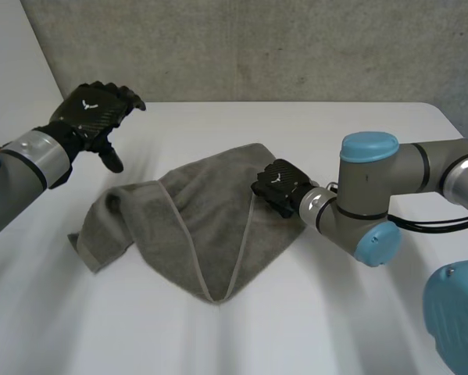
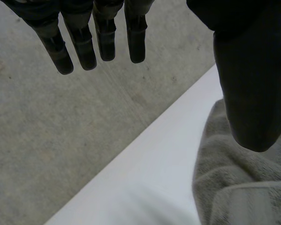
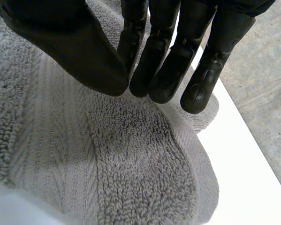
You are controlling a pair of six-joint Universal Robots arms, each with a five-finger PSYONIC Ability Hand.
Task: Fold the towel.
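Note:
A grey towel (image 1: 187, 226) lies rumpled and partly folded over itself in the middle of the white table (image 1: 335, 328). My right hand (image 1: 279, 186) rests at the towel's far right edge. In the right wrist view its thumb (image 3: 84, 56) meets its fingers (image 3: 168, 70) just over the towel (image 3: 131, 168), and I see no cloth between them. My left hand (image 1: 97, 109) hovers above the table's back left, clear of the towel. Its fingers (image 2: 84, 47) are straight and spread from the thumb (image 2: 253, 93), with a towel corner (image 2: 234, 187) under the thumb.
A grey concrete wall (image 1: 257, 47) runs behind the table's far edge. The wall (image 2: 60, 140) lies beyond the table edge near the left hand, and it (image 3: 267, 93) also lies past the edge beside the right hand's fingertips.

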